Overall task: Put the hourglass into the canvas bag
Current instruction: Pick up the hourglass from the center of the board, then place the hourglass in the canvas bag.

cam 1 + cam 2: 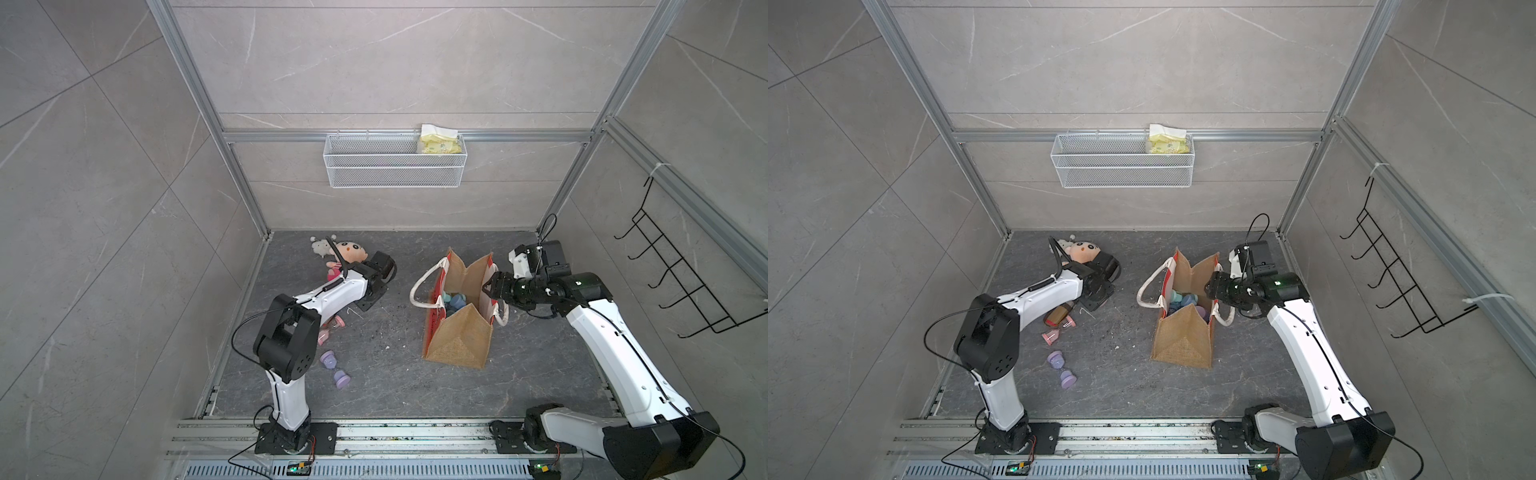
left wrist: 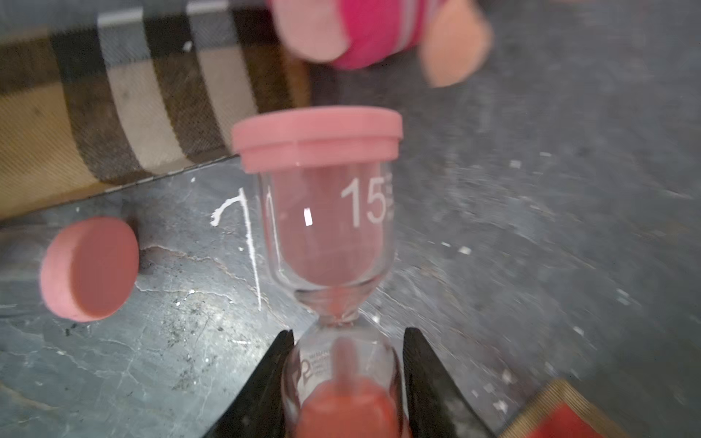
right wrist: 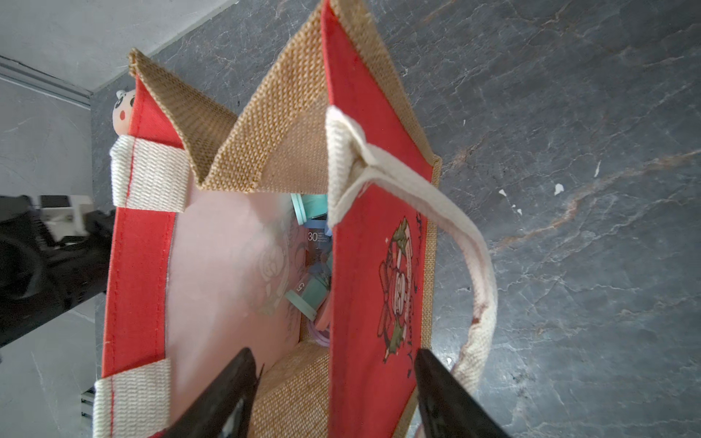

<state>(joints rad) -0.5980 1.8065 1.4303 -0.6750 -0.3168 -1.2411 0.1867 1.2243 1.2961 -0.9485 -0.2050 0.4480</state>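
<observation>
Grasp done; carry and drop left. Holds pink hourglass (image 2: pixel 322 212) by lower bulb in left gripper (image 2: pixel 347 335), jaws closed on glass, left of counter's (image 1: pixel 374 386) middle. Straddles red wall of canvas bag (image 1: pixel 457 336), toward right edge, with right gripper (image 3: pixel 333 354), jaws apart, pinching nothing. Cannot see the grasp in both top views: hidden under left arm (image 1: pixel 328 295). Cannot tell whether lifted clear.

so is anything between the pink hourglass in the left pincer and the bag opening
Nothing visible: open floor lies between the pink hourglass and the canvas bag, whose mouth gapes. The right pincer only straddles its rim.
</observation>
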